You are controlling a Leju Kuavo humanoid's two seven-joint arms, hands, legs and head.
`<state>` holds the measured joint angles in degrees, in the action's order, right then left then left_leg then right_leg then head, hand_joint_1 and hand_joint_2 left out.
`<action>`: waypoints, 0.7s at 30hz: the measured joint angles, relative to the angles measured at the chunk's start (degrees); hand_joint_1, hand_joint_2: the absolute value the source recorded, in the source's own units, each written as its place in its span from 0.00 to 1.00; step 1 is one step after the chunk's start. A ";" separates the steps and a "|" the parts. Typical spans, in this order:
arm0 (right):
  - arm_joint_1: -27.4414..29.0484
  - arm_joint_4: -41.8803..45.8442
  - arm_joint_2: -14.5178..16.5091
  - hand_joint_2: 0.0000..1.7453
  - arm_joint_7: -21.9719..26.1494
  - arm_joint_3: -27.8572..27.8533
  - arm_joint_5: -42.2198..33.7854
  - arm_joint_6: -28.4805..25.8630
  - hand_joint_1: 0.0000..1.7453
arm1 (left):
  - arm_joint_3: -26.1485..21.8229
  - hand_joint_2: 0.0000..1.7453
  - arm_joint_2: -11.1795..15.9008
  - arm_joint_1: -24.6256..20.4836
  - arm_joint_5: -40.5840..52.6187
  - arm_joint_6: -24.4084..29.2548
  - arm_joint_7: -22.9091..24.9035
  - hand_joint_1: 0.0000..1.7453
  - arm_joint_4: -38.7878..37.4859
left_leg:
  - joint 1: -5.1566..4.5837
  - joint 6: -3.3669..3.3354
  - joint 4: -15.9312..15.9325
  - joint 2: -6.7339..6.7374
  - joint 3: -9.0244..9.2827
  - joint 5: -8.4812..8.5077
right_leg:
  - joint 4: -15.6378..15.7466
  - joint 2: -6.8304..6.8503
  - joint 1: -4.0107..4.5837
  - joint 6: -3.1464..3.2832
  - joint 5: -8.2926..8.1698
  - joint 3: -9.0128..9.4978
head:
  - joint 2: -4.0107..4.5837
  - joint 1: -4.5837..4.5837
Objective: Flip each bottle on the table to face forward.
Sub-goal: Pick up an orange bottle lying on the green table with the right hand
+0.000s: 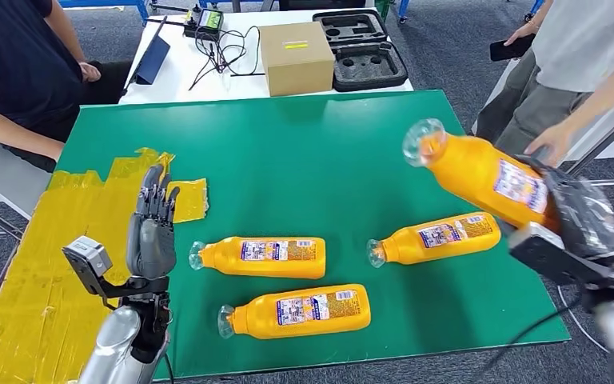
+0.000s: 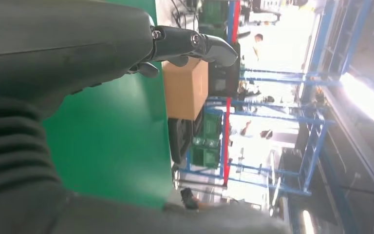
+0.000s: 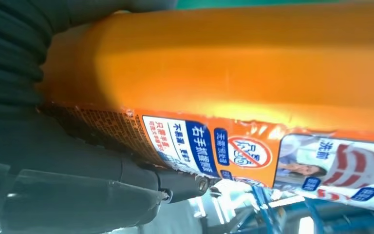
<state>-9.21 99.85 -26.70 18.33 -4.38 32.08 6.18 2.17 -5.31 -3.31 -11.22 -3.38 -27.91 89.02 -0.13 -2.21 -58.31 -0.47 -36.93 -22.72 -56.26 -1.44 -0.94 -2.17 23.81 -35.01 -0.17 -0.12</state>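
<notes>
My right hand [image 1: 580, 216] grips an orange bottle [image 1: 480, 172] and holds it tilted above the green table's right side, neck pointing up and left. The right wrist view shows that bottle's label [image 3: 253, 151] close up, with a dark finger [image 3: 175, 183] against it. Three more orange bottles lie flat on the green mat, necks to the left: one in the middle [image 1: 262, 257], one near the front edge [image 1: 300, 310], one to the right [image 1: 438, 238]. My left hand [image 1: 152, 228] stands upright and open over the mat's left edge, fingers [image 2: 195, 44] straight, holding nothing.
Yellow tape [image 1: 40, 256] covers the table's left part. Behind the green mat [image 1: 320, 152] stand a cardboard box [image 1: 296, 58], a black foam case [image 1: 364, 48] and cables. One person sits at the far left [image 1: 16, 72]; another stands at the right, a hand [image 1: 548, 144] near my right hand.
</notes>
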 joint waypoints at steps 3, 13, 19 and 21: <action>-4.98 -3.39 5.74 1.00 -0.43 5.39 -1.12 -4.69 1.00 | 0.90 1.00 -0.43 -0.97 -0.76 -0.24 1.03 0.00 0.05 | 0.04 0.04 0.00 0.14 0.01 0.03 | -0.02 -0.15 0.04 0.03 -0.02 -0.04 | 0.00 -0.01; -16.42 -15.47 23.00 1.00 -2.21 21.21 -2.79 -13.31 1.00 | 1.83 1.00 -0.69 -3.84 -2.29 1.21 2.85 0.00 0.05 | 0.20 0.19 0.00 0.10 -0.01 0.14 | -0.06 -0.17 0.15 0.05 -0.03 -0.08 | 0.00 0.01; -19.70 -20.44 30.19 1.00 -3.02 26.74 -1.73 -15.33 1.00 | 1.82 1.00 -0.72 -5.00 -2.50 1.87 3.33 0.00 0.05 | 0.21 0.20 0.00 0.00 -0.04 0.13 | -0.05 -0.13 0.14 0.07 -0.02 -0.10 | 0.00 0.02; -20.29 -21.67 31.47 1.00 -3.25 27.71 -1.16 -15.67 1.00 | 1.80 1.00 -0.72 -5.02 -2.55 1.99 3.35 0.00 0.11 | 0.20 0.20 0.00 -0.04 -0.07 0.13 | -0.05 -0.10 0.14 0.07 -0.01 -0.10 | 0.00 0.03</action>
<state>-29.50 78.18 4.77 15.08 23.33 30.92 -9.50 3.97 -6.03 -8.33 -13.78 -1.39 -24.56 89.13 0.08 -2.01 -58.31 -0.52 -37.00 -22.58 -56.31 -1.54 -0.80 -2.10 23.80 -35.11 -0.17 -0.09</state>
